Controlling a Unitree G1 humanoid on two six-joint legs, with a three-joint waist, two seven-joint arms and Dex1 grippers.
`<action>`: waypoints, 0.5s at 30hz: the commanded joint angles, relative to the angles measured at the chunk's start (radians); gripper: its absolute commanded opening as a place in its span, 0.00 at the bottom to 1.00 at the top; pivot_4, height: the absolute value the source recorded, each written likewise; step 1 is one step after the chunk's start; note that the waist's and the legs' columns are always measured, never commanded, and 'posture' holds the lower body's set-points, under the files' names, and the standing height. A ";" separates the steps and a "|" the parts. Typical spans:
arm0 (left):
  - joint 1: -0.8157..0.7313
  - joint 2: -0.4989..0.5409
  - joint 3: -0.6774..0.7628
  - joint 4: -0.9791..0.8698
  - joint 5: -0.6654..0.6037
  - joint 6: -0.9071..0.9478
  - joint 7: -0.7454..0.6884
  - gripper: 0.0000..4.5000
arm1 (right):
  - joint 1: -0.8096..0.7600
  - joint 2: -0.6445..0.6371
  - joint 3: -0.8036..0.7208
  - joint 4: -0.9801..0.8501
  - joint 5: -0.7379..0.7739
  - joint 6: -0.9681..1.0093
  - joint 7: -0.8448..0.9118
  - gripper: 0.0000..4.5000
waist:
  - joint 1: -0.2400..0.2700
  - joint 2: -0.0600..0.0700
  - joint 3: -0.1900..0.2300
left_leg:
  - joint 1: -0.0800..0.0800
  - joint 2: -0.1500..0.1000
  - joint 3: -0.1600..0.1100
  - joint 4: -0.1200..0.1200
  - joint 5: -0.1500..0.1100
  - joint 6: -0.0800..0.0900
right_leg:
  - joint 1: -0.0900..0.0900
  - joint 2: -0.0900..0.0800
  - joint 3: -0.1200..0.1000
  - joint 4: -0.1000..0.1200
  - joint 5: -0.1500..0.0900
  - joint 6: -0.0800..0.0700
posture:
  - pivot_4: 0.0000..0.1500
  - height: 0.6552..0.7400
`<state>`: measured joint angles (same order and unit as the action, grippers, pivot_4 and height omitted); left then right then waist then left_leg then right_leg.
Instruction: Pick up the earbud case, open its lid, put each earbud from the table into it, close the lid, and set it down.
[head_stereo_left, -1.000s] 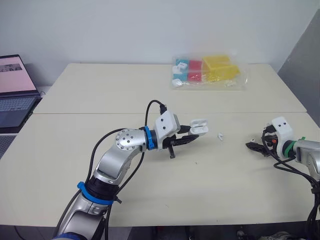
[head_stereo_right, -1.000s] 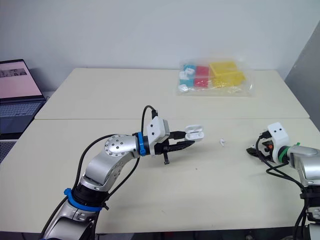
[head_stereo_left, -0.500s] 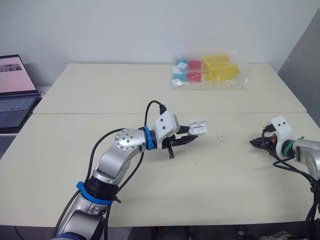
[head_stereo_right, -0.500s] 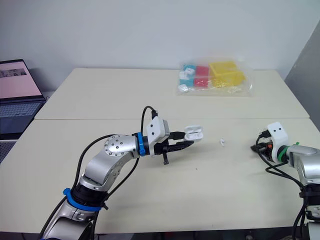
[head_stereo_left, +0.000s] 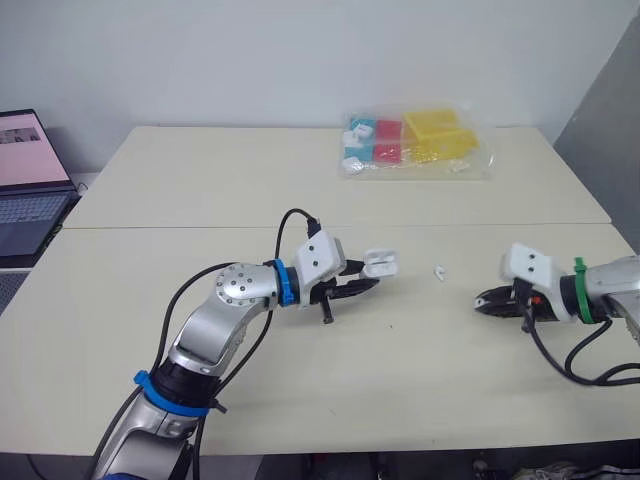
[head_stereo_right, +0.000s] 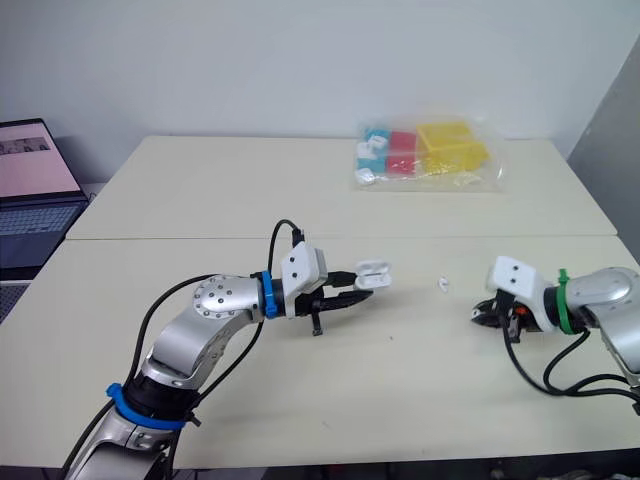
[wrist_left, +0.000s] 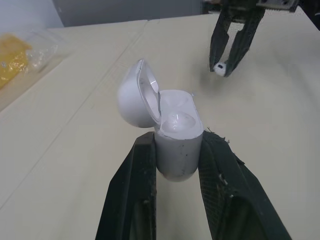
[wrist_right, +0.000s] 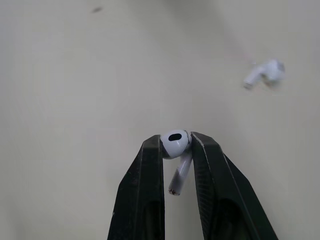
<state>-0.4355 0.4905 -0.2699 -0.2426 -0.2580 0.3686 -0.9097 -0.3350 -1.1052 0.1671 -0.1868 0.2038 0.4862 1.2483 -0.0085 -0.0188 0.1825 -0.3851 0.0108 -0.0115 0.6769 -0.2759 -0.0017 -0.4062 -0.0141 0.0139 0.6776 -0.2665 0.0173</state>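
Left hand (head_stereo_left: 368, 280) clamps the glossy white earbud case (wrist_left: 176, 131), lid (wrist_left: 132, 97) open — right hand (head_stereo_left: 482, 300) pinches a small white earbud (wrist_right: 175, 139).

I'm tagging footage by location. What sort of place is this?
Probably an office or lab room: plain cream rectangular tables, an open grey laptop, and a clear plastic bag of coloured boxes.

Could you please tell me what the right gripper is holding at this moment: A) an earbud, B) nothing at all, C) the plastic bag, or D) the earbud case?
A: the right gripper has its jaws shut on a white earbud, while the left gripper holds the open earbud case.
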 joint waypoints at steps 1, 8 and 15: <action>0.013 0.019 0.021 -0.062 -0.007 -0.005 -0.005 0.17 | -0.047 -0.002 0.051 -0.001 -0.043 -0.057 0.061 0.09 | 0.001 0.000 0.001 | 0.000 0.000 0.000 0.000 0.000 0.000 | 0.000 0.000 0.000 0.000 0.000 0.000 | 1.00 1.00; 0.079 0.049 0.036 -0.138 -0.009 0.028 0.028 0.17 | -0.149 0.073 0.189 0.065 -0.154 -0.104 0.104 0.09 | 0.003 -0.001 0.001 | 0.000 0.000 0.001 0.000 0.000 0.000 | 0.000 -0.001 0.000 0.000 0.000 0.000 | 1.00 1.00; 0.108 0.056 0.041 -0.174 -0.009 0.046 0.049 0.17 | -0.157 0.060 0.190 0.134 -0.162 -0.175 0.174 0.09 | 0.006 -0.001 0.001 | 0.000 -0.001 0.002 0.000 0.000 0.000 | 0.000 -0.004 0.001 0.000 0.001 -0.003 | 1.00 1.00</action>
<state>-0.3253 0.5449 -0.2548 -0.3718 -0.2579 0.4159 -0.8687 -0.4843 -1.0231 0.3792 -0.0489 0.0434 0.3444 1.3911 -0.0022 -0.0200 0.1837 -0.3849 0.0094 -0.0100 0.6772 -0.2759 -0.0017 -0.4062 -0.0177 0.0143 0.6776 -0.2652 0.0147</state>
